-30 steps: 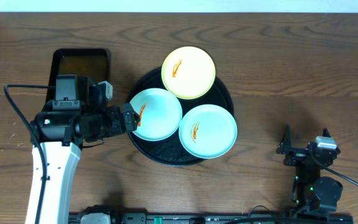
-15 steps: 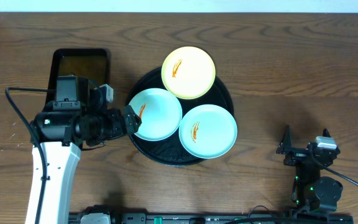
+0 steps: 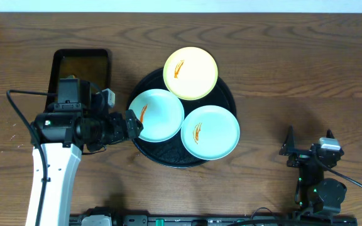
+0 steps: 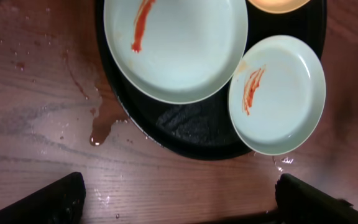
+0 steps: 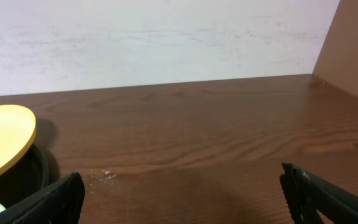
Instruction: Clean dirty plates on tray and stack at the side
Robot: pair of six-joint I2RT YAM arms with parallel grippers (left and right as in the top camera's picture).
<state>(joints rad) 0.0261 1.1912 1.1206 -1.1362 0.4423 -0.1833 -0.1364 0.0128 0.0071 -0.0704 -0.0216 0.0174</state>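
The round black tray (image 3: 182, 159) holds three dirty plates, each with an orange smear. They are a pale yellow one (image 3: 190, 73) at the back, a mint one (image 3: 158, 115) at the left and a mint one (image 3: 210, 132) at the right. My left gripper (image 3: 132, 124) is open at the tray's left rim, beside the left mint plate (image 4: 176, 46), holding nothing. In the left wrist view bare wet wood lies between its fingers (image 4: 67, 196). My right gripper (image 3: 308, 140) rests open at the front right, well away from the tray. The yellow plate (image 5: 2, 140) shows at the left of its view.
A smaller rectangular black tray (image 3: 82, 63) with brownish liquid stands behind the left arm. Water drops and a small puddle (image 4: 102, 121) lie on the wood next to the round tray (image 4: 185, 127). A white wall (image 5: 166, 37) borders the table's far edge.
My left gripper has shifted slightly toward the table's front. The plates and the right arm have not moved.
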